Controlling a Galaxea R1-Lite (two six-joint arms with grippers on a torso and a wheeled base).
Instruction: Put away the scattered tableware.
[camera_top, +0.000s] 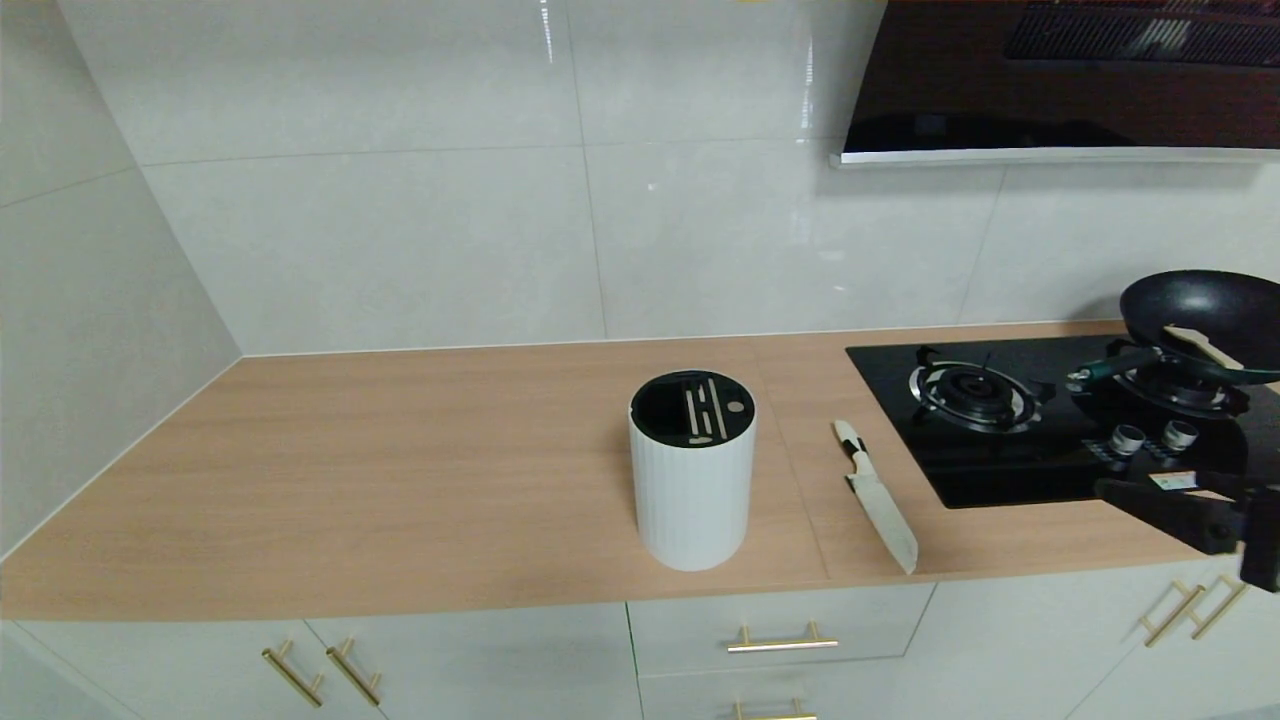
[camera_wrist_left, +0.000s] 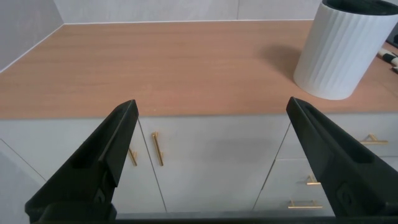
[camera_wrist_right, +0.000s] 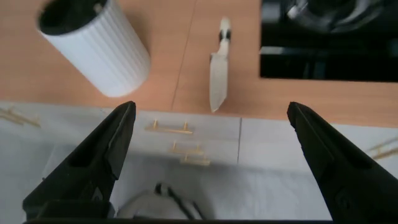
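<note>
A white ribbed utensil holder with a black slotted top stands on the wooden counter. A cream-handled knife lies flat to its right, blade toward the counter's front edge. My right gripper hovers open off the front edge, to the right of the knife, holding nothing. My left gripper is open and empty in front of the cabinet doors, below and left of the holder.
A black gas stove sits right of the knife, with a black pan on its far burner. Tiled walls close the back and left. Cabinet drawers with gold handles lie under the counter.
</note>
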